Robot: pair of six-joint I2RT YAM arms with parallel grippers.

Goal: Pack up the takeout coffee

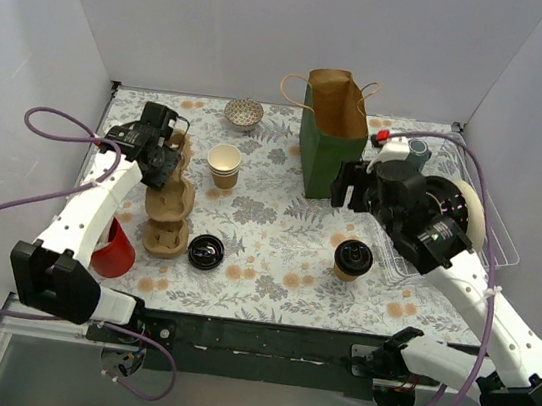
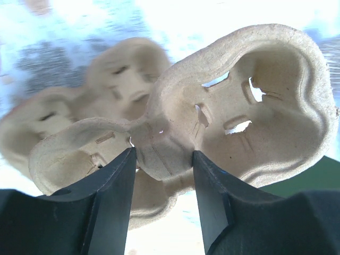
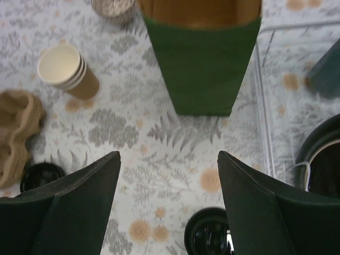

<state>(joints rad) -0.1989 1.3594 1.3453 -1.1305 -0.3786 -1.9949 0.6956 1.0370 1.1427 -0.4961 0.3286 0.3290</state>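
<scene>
The takeout coffee [image 1: 352, 258], a small tan cup with a black sip lid, stands on the flowered cloth right of centre. In the right wrist view its lid [image 3: 209, 235] shows at the bottom edge. My right gripper [image 1: 352, 186] [image 3: 169, 159] hangs open above the cloth between the coffee and the green paper bag [image 1: 332, 136] [image 3: 202, 64], holding nothing. The bag stands upright with its mouth open. My left gripper [image 1: 169, 167] [image 2: 162, 159] is shut on the middle ridge of a pulp cup carrier [image 2: 239, 106], lifted above another carrier [image 2: 106, 95].
A pile of pulp carriers [image 1: 167, 211] lies at the left, with a spare black lid [image 1: 207, 252] beside it and a red cup [image 1: 115, 250] nearer the arm. Stacked paper cups [image 1: 224, 165], a patterned bowl [image 1: 244, 112], a grey-blue mug [image 1: 419, 151] and a clear tray [image 1: 493, 239] are also present.
</scene>
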